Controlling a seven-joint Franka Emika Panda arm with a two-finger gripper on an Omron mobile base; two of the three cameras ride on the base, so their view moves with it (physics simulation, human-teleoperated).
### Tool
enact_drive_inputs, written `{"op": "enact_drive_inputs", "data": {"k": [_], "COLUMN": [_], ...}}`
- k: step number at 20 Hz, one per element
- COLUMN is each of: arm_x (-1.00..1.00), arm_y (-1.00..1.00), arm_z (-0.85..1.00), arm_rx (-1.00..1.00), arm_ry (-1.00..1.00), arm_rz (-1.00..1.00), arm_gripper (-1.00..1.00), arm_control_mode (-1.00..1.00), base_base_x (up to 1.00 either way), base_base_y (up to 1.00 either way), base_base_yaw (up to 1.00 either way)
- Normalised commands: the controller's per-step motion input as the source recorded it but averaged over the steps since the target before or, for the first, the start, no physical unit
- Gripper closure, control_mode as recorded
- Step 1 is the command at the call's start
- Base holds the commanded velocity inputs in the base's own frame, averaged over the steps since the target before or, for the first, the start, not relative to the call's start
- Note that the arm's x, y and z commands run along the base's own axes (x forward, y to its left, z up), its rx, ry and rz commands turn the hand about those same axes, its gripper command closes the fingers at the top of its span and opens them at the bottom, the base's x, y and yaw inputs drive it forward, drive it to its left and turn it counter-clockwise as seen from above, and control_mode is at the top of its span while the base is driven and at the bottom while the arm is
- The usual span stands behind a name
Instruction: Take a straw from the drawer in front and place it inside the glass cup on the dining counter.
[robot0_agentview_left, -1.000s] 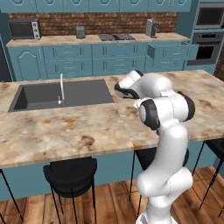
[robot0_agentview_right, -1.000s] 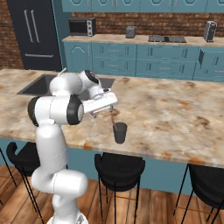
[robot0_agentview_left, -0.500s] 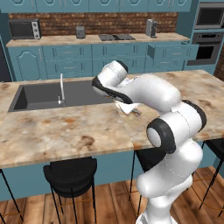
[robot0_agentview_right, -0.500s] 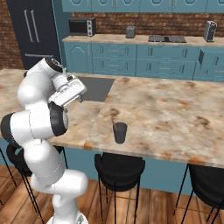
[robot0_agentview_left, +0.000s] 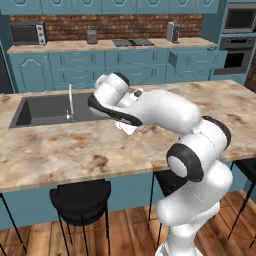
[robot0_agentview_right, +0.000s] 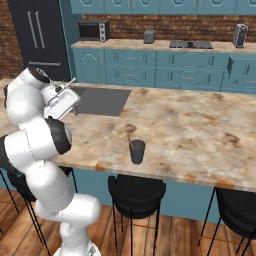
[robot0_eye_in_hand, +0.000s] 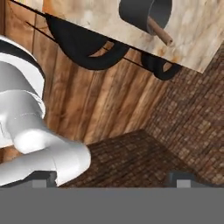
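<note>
Straw (robot0_agentview_right: 131, 145) inside glass cup (robot0_agentview_right: 137, 151), gripper (robot0_agentview_right: 64, 98) well apart.

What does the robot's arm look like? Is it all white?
Mostly white. The arm is made of fat, smooth, rounded tubes, with dark black rings at its joints. At its end sits a small blocky white gripper. Its two finger tips are small and dark. No cables or markings show.

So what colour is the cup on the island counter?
Dark smoky grey, see-through; the cup shows best in the right base view.
</note>
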Motion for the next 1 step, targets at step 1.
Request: {"op": "enact_drive_inputs", "data": {"k": [1], "arm_x": [0.14], "arm_y": [0.22], "arm_z": [-0.14], "arm_rx": [-0.01], "arm_ry": [-0.07], "arm_rz": [0.08], "arm_gripper": [-1.00], "arm_control_mode": [-1.00], "base_base_x": [0.00], "base_base_y": [0.00], "base_base_yaw": [0.00]}}
